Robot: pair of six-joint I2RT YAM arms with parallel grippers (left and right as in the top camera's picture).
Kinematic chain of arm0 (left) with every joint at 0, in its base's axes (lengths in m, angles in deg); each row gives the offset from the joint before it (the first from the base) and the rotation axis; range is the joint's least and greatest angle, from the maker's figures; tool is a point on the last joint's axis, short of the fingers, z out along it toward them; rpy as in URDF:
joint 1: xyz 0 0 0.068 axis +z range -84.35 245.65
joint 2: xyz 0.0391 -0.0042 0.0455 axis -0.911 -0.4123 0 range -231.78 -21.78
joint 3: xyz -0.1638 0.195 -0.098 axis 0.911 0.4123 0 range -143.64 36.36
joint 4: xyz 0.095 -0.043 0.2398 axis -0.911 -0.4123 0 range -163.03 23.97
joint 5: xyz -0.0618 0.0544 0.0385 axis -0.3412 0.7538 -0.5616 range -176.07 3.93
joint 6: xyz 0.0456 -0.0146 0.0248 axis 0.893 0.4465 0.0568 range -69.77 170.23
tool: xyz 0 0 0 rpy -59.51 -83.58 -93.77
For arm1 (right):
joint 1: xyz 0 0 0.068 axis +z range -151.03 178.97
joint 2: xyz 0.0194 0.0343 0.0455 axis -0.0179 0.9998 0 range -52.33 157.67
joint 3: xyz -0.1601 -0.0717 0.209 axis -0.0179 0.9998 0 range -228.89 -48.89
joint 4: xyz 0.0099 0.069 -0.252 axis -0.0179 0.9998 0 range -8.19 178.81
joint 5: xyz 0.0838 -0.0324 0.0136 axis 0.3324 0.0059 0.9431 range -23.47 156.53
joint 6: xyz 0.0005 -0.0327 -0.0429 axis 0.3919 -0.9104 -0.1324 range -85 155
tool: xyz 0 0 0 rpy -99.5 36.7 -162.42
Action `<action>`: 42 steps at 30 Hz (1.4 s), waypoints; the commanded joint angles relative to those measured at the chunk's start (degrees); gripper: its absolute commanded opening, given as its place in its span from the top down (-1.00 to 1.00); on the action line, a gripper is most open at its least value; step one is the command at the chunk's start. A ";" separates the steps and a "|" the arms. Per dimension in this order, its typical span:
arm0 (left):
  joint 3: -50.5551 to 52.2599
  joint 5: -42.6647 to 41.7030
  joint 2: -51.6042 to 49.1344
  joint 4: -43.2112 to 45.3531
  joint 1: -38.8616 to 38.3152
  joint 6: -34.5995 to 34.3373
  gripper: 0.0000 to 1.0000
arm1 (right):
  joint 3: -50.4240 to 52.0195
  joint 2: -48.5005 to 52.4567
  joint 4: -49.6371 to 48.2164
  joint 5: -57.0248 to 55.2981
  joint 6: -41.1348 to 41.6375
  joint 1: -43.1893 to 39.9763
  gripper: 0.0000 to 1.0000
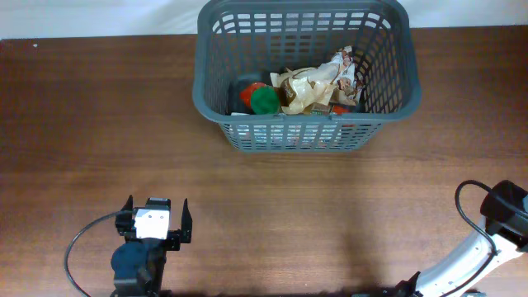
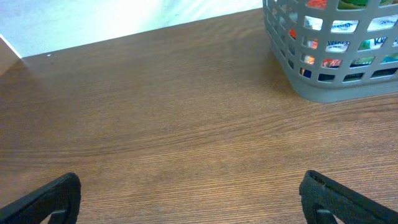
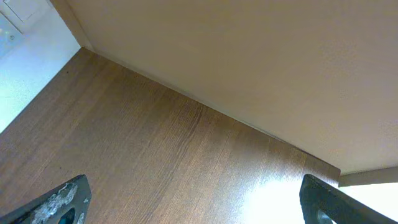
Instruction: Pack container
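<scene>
Brown wooden table (image 1: 99, 124) under you. Up close, your left gripper (image 2: 189, 200) and right gripper (image 3: 193, 202) sit spread wide and empty. Farther back, the container (image 1: 305, 136) holds crumpled packets (image 1: 313, 87). No loose items in sight, so packing looks done.
</scene>
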 commanded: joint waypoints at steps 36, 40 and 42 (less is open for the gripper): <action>0.76 -0.85 0.59 0.26 0.35 0.96 -0.99 | 7.50 -16.68 -7.02 -2.73 -1.05 45.42 -0.98; 0.76 -0.85 0.59 0.26 0.35 0.96 -0.99 | 21.68 -28.41 -12.85 -2.93 -2.54 45.42 -0.98; 0.76 -0.85 0.59 0.26 0.35 0.96 -0.99 | 31.89 -35.87 -17.09 -3.10 -2.49 45.42 -0.98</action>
